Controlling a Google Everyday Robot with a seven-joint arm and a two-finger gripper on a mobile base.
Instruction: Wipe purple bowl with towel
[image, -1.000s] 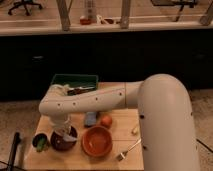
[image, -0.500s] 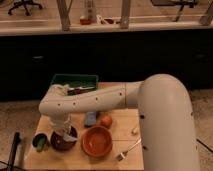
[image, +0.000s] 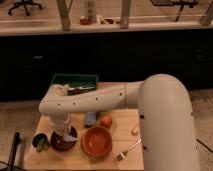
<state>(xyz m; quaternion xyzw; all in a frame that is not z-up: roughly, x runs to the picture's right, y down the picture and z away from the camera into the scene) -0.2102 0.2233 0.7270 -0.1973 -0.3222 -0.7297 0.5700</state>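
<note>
View: camera view, the only one; we look down on a wooden table (image: 123, 123).
Arm: the white arm (image: 90, 102) crosses from the right over the back half of the table and bends down at the left.
Gripper: the gripper (image: 63, 131) points down into the purple bowl (image: 61, 145).
Grip state: we cannot tell.
Towel: we note a pale towel (image: 71, 133) at the gripper, over the bowl's rim.
Purple bowl: front left part of the table, near the front edge.
Left margin: a green item (image: 40, 143) sits just beside the bowl, close to the table's left edge.
Right of bowl: an orange bowl (image: 97, 141) stands just beside it; we cannot tell whether the rims touch.
Behind: a blue item (image: 90, 118) and an orange fruit (image: 106, 121) lie side by side, behind the orange bowl.
Back edge: a green tray (image: 75, 78) sits at the rear, partly hidden by the arm.
Front right: a fork (image: 128, 150) lies near the front edge.
Open room: bare wood shows on the right, between fruit and right edge.
</note>
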